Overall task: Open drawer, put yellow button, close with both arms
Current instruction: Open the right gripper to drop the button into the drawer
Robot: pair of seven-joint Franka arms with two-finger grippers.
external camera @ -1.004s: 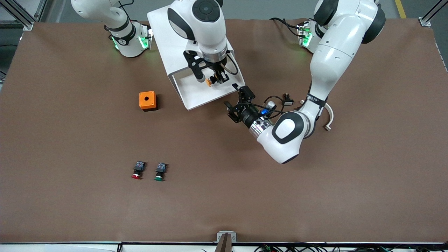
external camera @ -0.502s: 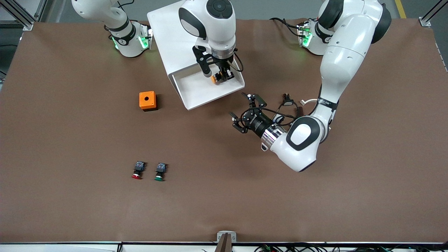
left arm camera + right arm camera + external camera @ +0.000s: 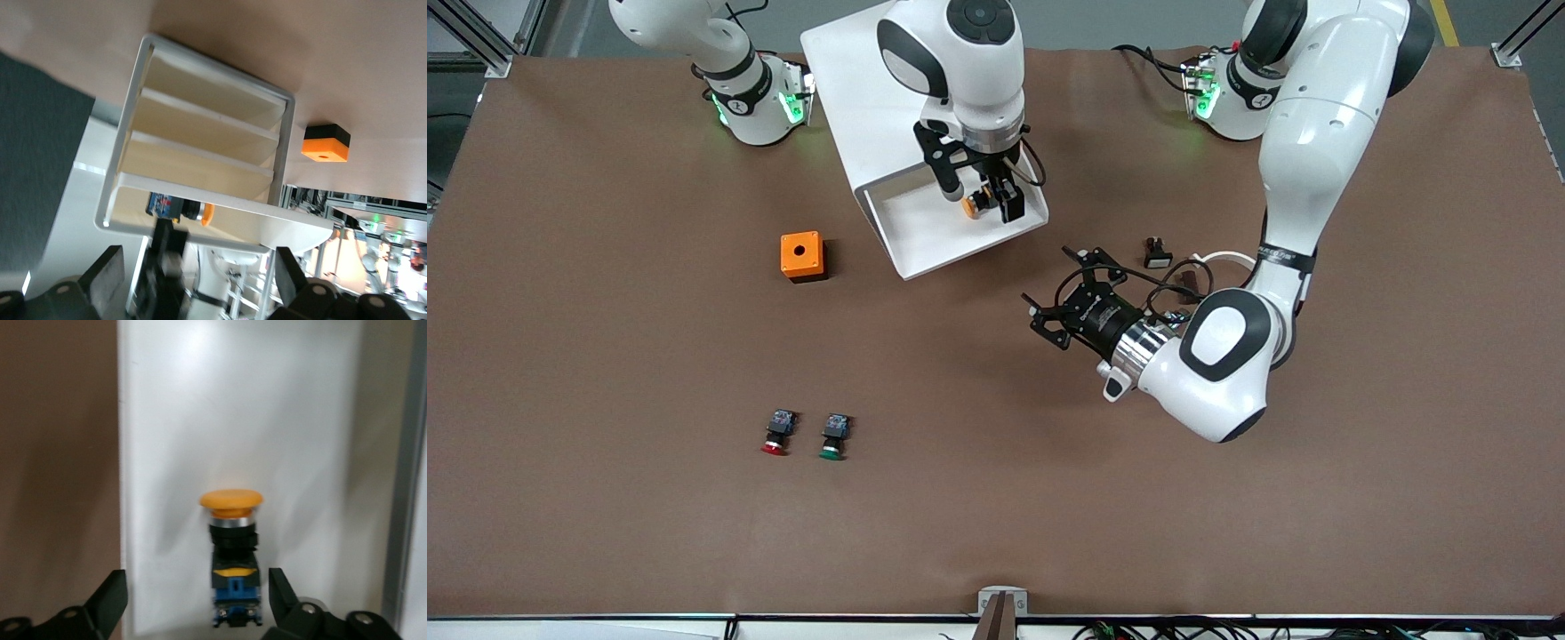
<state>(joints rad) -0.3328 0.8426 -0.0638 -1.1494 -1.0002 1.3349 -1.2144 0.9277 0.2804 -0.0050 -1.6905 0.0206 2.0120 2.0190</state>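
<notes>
front view: small yellow-capped push-button (image 3: pixel 969 206) is seen lying in the pulled-out top white tray drawer (image 3: pixel 925 233) of the white rounded cabinet (image 3: pixel 854 98); right gripper (image 3: pixel 987 200) is over it. Left gripper (image 3: pixel 1069 298) is released, over bare brown surface (image 3: pixel 649 356) near the drawer's corner.
left wrist view: drawer front (image 3: pixel 200 200) and button (image 3: pixel 190 210) are faced.
right wrist view: fingers (image 3: pixel 107 603) are spread, nothing gripped; button (image 3: pixel 231 547) lies free.
risk: right fingers could be struck if the drawer is pushed before they are raised; an off-centre push could jam it.

Glossy white jointed arms (image 3: pixel 1303 133), black joint bands, black fingers (image 3: pixel 1040 313), looping black cables, green-lit bases.
</notes>
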